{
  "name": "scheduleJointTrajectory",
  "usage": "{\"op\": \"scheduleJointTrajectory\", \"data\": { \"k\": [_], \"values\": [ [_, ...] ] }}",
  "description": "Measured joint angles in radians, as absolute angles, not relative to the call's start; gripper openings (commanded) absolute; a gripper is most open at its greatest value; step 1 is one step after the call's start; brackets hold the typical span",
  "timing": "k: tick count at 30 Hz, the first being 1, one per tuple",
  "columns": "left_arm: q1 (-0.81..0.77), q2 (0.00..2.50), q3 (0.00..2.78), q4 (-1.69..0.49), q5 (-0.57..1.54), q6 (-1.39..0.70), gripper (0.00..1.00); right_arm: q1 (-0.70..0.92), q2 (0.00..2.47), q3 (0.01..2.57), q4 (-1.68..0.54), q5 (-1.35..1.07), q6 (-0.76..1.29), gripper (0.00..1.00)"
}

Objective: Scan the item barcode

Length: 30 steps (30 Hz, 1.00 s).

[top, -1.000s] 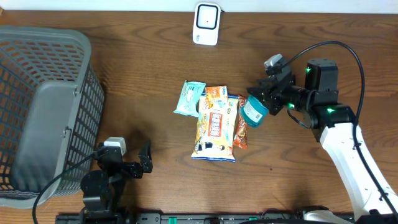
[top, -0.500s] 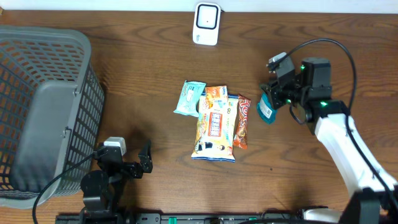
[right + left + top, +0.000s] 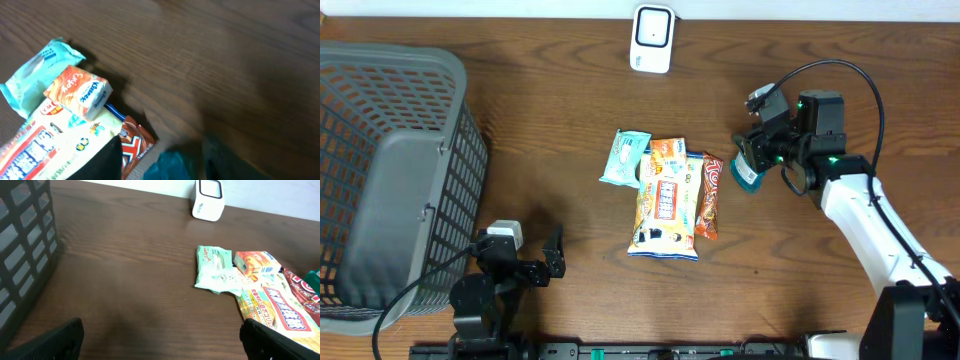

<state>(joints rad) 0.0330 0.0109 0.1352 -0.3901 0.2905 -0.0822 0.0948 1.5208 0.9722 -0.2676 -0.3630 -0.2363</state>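
A small teal packet (image 3: 746, 174) sits at the tip of my right gripper (image 3: 756, 160), just right of the pile. In the right wrist view the blurred teal packet (image 3: 175, 167) lies between the dark fingers (image 3: 102, 162) of my right gripper (image 3: 165, 167). A gap shows beside the left finger, so the jaws stand open around it. The white scanner (image 3: 651, 38) stands at the table's far edge, also visible as the scanner (image 3: 207, 200) in the left wrist view. My left gripper (image 3: 552, 262) rests wide open near the front edge, holding nothing.
A pile lies mid-table: a pale green packet (image 3: 624, 157), an orange box (image 3: 667, 152), a large snack bag (image 3: 665, 205) and a red-brown bar (image 3: 708, 197). A grey mesh basket (image 3: 390, 180) fills the left side.
My right arm carried the teal packet right and slightly back, away from the pile, and its jaws have widened. The left arm has not moved.
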Motion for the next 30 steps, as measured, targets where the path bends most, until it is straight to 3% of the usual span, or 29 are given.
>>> {"op": "scheduleJointTrajectory", "data": {
  "k": [6,9,17,25,30],
  "values": [
    [0.033,0.011,0.135,-0.39,0.291,-0.083,1.0,0.095,1.427,0.971,-0.285,-0.359,-0.234,0.79],
    [0.033,0.011,0.135,-0.39,0.291,-0.082,1.0,0.095,1.376,0.971,-0.323,-0.357,-0.231,0.99],
    [0.033,0.011,0.135,-0.39,0.29,-0.083,1.0,0.095,1.293,0.967,-0.51,-0.272,-0.23,0.99],
    [0.033,0.011,0.135,-0.39,0.291,-0.082,1.0,0.095,1.307,0.839,-0.276,-0.264,-0.23,0.99],
    [0.033,0.011,0.135,-0.39,0.29,-0.083,1.0,0.095,1.353,0.824,-0.239,-0.265,-0.23,0.99]
  ]
}}
